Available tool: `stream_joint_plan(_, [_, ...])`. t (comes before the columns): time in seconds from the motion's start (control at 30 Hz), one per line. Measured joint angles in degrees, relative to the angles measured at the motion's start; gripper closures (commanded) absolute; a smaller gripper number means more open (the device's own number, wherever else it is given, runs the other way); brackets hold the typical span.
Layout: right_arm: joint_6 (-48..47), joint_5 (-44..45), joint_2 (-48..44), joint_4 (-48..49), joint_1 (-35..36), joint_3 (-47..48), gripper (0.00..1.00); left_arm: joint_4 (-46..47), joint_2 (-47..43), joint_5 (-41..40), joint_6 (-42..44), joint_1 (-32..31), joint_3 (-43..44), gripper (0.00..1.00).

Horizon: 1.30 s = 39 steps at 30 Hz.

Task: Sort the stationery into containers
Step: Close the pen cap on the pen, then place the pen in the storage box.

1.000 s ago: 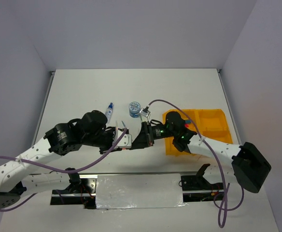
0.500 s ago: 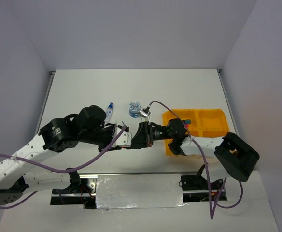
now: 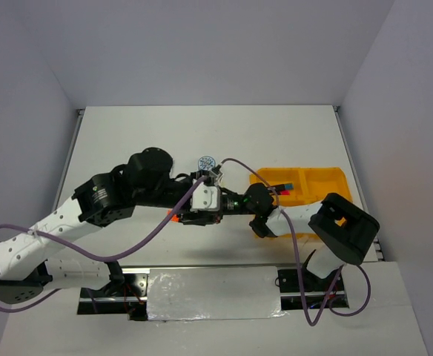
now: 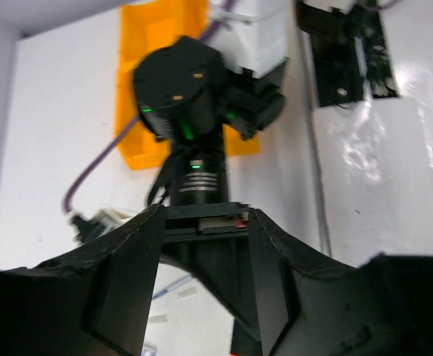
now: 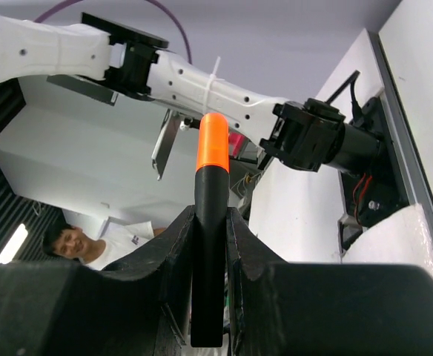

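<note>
Orange is the cap of the black highlighter (image 5: 211, 185) that fills the middle of the right wrist view. The right gripper (image 5: 209, 222) is clamped narrowly on its dark barrel, one finger pressed to each side. The capped end sticks out well past the fingertips. Beyond it the left arm (image 5: 202, 81), white with black joints, crosses the background. A person (image 5: 64, 241) in a white top shows low on the left.

From the left wrist, the left gripper (image 4: 205, 215) has its jaws spread wide. The two dark fingers (image 4: 127, 282) stand well apart, and the black end of the right arm (image 4: 183, 89) shows in the gap. That arm points straight toward this camera; whether the fingers touch it I cannot tell. Behind it lies the orange-yellow tray (image 4: 153, 44) on the white table (image 4: 53, 148).

In the top view both arms meet near the middle of the table, just left of the tray, with the two grippers overlapping nose to nose. The highlighter's orange cap pokes out to the left beneath the left arm's wrist, outside every compartment of the tray. A round blue-white pot (image 3: 207, 163) stands on the table just beyond the meeting point. In the tray's far-left compartment lie a few small coloured items (image 3: 285, 188), red and blue, too small to name.
</note>
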Motion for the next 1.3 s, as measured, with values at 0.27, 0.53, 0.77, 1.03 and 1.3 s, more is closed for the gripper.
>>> stream_joint_plan(0.27, [-3.7, -0.2, -3.9, 0.3, -3.6, -0.5, 1.0, 13.5, -7.1, -13.9, -11.1, -0.1, -0.9, 0.01])
stream_joint_plan(0.53, [-24.3, 2.6, -21.2, -16.8, -6.3, 0.3, 1.0, 16.9, -11.9, -34.9, -28.0, 0.0, -2.6, 0.01])
stream_joint_plan(0.77, [-43.5, 20.0, -37.2, -48.5, -6.3, 5.3, 1.0, 13.4, -11.9, -49.8, -40.4, 0.0, -6.4, 0.01])
stream_joint_plan(1.03, [-49.8, 43.7, -42.2, -74.9, -9.4, 10.3, 1.0, 12.7, -15.7, -58.2, -41.6, 0.0, -11.6, 0.0])
stream_joint_plan(1.3, [-37.9, 68.7, -35.8, -92.0, -17.3, 12.6, 1.0, 14.1, -15.2, -61.2, -41.5, 0.0, -28.2, 0.01])
